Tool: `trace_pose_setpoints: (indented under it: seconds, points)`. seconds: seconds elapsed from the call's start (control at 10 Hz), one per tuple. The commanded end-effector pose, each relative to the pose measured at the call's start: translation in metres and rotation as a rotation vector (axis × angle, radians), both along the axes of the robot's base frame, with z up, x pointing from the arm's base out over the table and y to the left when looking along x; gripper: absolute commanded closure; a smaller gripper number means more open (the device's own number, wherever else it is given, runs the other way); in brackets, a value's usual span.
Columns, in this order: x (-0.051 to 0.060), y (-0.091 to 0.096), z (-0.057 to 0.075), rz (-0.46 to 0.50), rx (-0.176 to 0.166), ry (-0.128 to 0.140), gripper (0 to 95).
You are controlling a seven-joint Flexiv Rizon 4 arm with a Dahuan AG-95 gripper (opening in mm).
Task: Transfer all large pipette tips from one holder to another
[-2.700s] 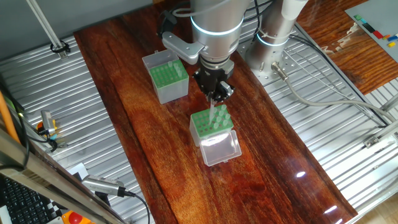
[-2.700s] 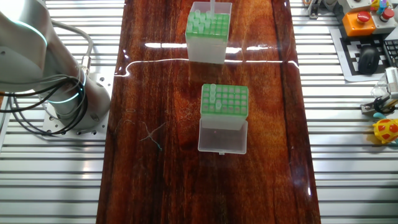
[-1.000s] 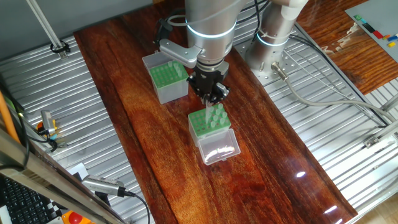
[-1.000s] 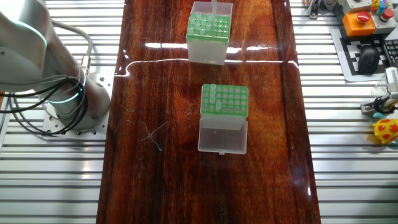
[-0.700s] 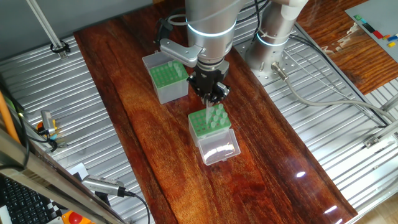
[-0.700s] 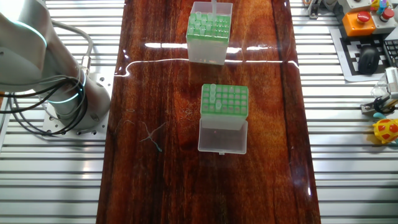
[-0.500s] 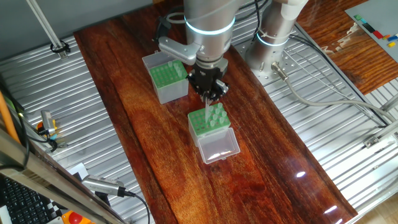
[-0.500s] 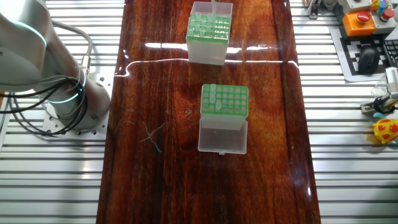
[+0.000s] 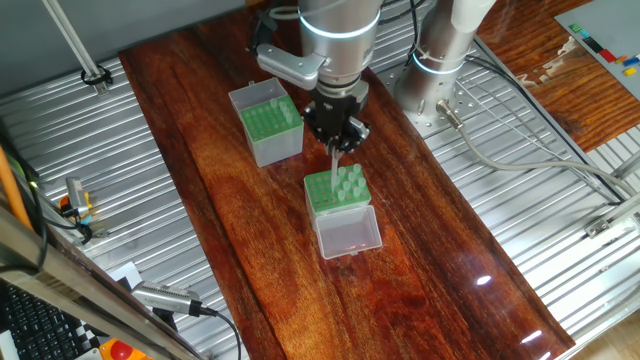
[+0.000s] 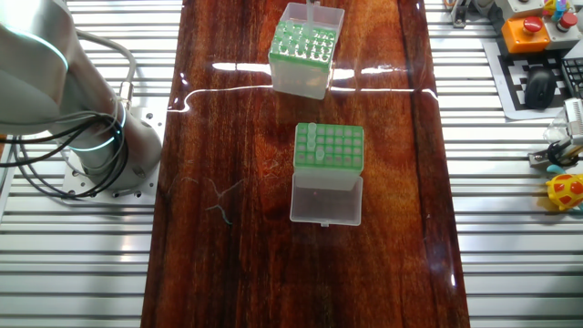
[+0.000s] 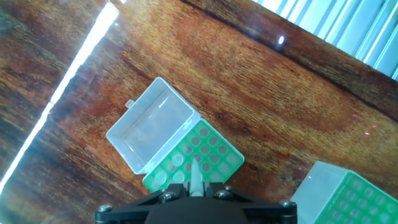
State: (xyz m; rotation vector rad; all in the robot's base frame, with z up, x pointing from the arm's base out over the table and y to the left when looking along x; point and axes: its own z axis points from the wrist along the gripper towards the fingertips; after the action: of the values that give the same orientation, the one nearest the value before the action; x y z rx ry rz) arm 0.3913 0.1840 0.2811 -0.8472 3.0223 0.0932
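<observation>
One large pipette tip (image 9: 335, 163) is hanging pinched between the closed jaws of the gripper (image 9: 336, 143), its narrow end reaching down to the green grid of the clear-sided holder (image 9: 336, 192) directly beneath them. If that slender, slightly flexible cone is still binding in its hole, the light plastic box is probably going to lift or skid along with it on the glossy wood. The hinged clear lid (image 9: 347, 232) is lying open beyond the jaws. The other holder (image 9: 268, 125), translucent and boxy, is waiting off to one side of them, apart.
</observation>
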Motion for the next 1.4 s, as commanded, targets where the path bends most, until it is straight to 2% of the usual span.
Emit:
trace_pose_setpoints:
  seconds: [0.1,0.4,0.8,1.4]
  points:
    - [-0.0032,-0.0005,0.0017,0.0,0.003,-0.004,95.0]
    - [-0.007,0.001,0.0089,0.01,-0.003,-0.002,95.0]
    - [-0.0072,0.0009,0.0092,0.02,-0.003,-0.015,95.0]
    - [-0.0078,-0.0016,0.0093,0.004,-0.021,-0.015,95.0]
